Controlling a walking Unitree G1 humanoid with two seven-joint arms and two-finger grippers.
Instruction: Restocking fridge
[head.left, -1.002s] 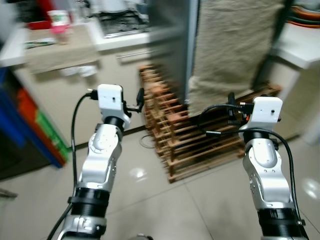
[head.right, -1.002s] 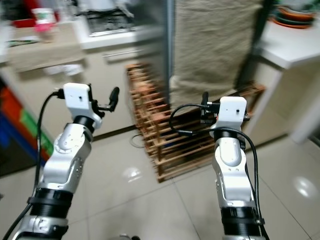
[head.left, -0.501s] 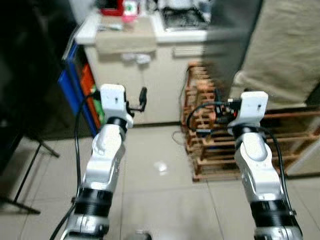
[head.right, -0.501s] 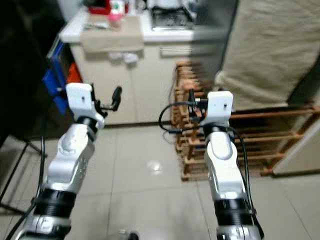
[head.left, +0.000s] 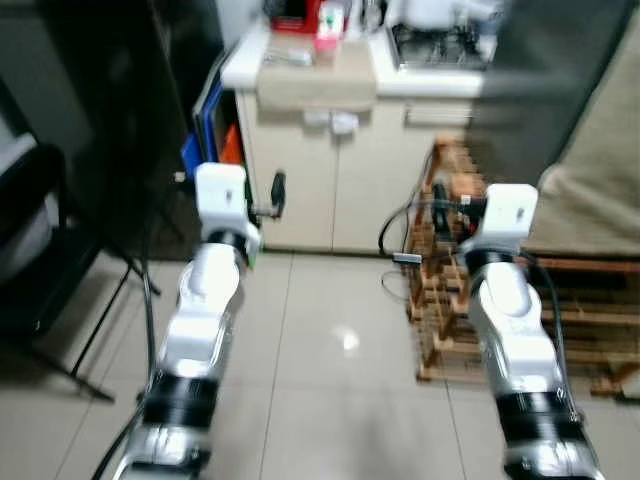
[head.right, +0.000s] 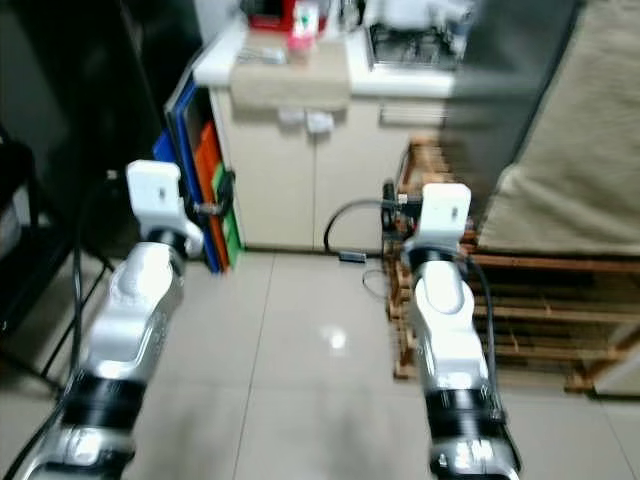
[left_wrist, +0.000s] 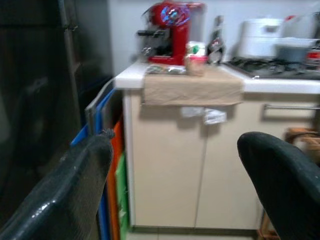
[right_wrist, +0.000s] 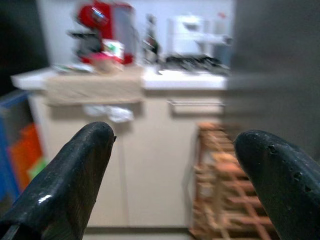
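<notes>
Both arms are held up in front of me over a tiled floor. My left gripper (left_wrist: 172, 150) is open with nothing between its fingers, and it faces a cream kitchen cabinet (left_wrist: 200, 165). My right gripper (right_wrist: 172, 145) is also open and empty, pointing at the same cabinet (right_wrist: 150, 165). A tall dark appliance front (left_wrist: 45, 100) stands beside the cabinet on my left. A grey steel panel (head.left: 540, 80) rises at the back right. The views are blurred, and I see no groceries in either gripper.
A wooden rack (head.left: 560, 300) stands low on the right, under a beige cloth (head.left: 600, 190). Blue and orange boards (head.right: 205, 190) lean against the cabinet's side. A red coffee machine (left_wrist: 167, 30) and a stove (left_wrist: 280, 62) sit on the counter. A dark stand's legs (head.left: 110, 300) spread at the left.
The whole picture has swung: my camera turned to the left, bringing the dark appliance and the stand into view. Both arms keep the same raised pose with open fingers.
</notes>
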